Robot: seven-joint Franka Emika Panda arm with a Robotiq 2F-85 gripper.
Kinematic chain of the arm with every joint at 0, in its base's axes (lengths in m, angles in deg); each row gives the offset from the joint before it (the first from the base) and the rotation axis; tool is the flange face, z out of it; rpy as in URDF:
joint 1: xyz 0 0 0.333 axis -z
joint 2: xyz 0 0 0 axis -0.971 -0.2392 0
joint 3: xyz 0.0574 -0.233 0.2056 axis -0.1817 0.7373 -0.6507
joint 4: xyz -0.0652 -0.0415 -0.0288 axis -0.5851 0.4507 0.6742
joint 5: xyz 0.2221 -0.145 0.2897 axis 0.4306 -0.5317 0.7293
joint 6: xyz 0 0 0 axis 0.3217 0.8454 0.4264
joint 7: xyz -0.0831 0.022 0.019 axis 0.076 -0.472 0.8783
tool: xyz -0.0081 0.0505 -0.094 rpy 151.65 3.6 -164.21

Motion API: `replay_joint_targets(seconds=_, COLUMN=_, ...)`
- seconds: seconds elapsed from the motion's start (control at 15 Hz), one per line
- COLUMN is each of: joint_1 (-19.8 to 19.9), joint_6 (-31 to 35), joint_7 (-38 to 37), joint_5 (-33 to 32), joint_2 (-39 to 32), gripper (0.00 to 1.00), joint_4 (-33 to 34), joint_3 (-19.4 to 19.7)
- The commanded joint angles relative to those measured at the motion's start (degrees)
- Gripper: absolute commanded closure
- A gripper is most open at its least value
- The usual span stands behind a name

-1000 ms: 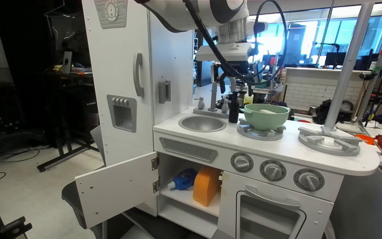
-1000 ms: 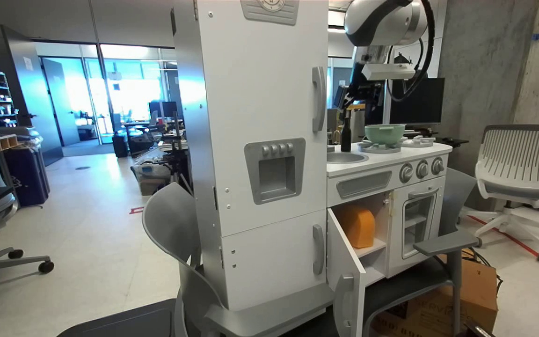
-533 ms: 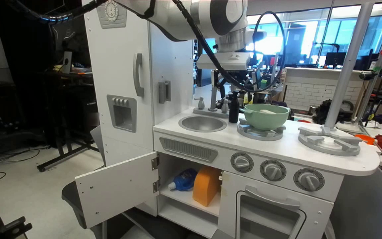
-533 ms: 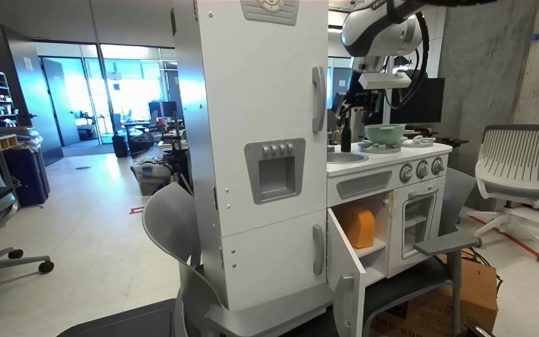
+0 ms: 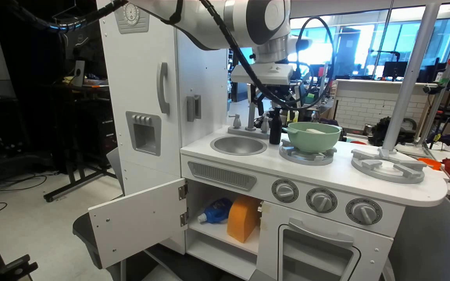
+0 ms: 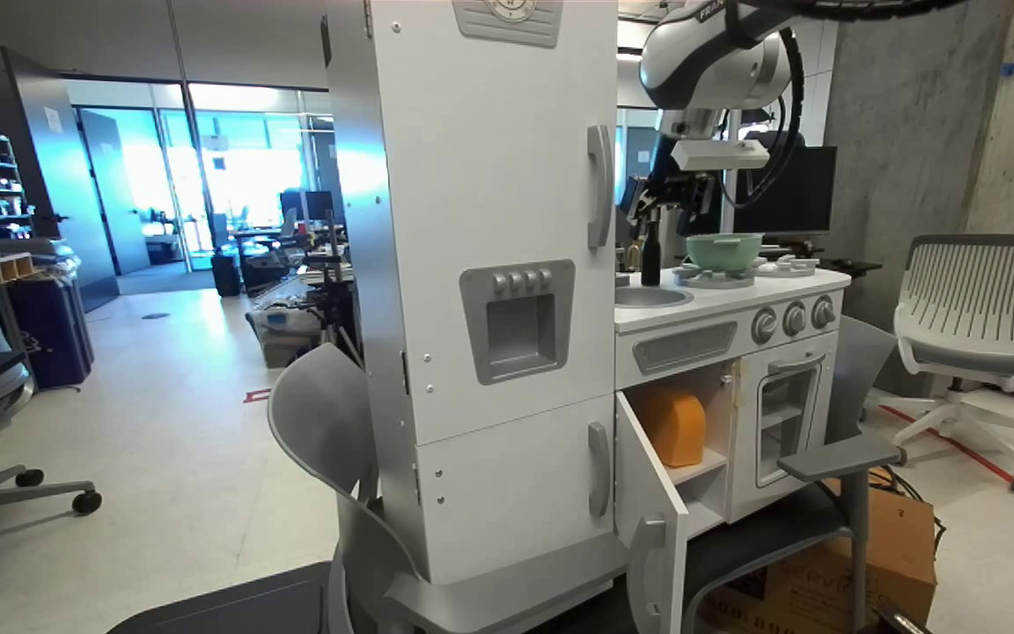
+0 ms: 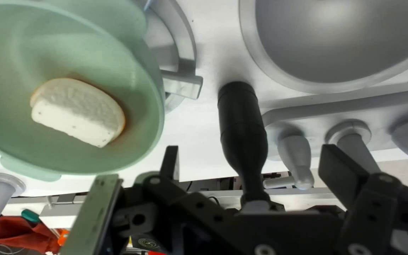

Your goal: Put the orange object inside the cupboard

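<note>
The orange object (image 5: 243, 218) already rests on the inner shelf (image 5: 213, 231) of the cupboard (image 5: 223, 255), and from well above this cupboard the gripper (image 7: 251, 161), spread wide and holding nothing, probably needs next to move down and grasp the black bottle (image 7: 243, 124).

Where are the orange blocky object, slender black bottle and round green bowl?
Orange blocky object (image 5: 241, 219): in an exterior view, lit face.
Slender black bottle (image 7: 243, 141): wrist view, body.
Round green bowl (image 5: 313, 142): in an exterior view, outer wall.

Exterior views share the cupboard (image 5: 218, 231); wrist view looks down.
</note>
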Motion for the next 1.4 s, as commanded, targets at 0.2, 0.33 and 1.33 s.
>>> replay_joint_targets(seconds=0.2, joint_1=0.1, joint_6=1.6, joint_7=1.5, joint_5=0.7, joint_2=-2.3, gripper=0.00, joint_4=3.5, joint_3=-1.3)
replay_joint_targets(seconds=0.33, joint_1=0.1, joint_6=2.2, joint_7=1.3, joint_5=0.6, joint_2=-2.5, gripper=0.00, joint_4=3.5, joint_3=-1.4)
replay_joint_targets(seconds=1.33, joint_1=0.2, joint_6=4.6, joint_7=1.4, joint_5=0.5, joint_2=-2.9, gripper=0.93, joint_4=3.6, joint_3=-1.9)
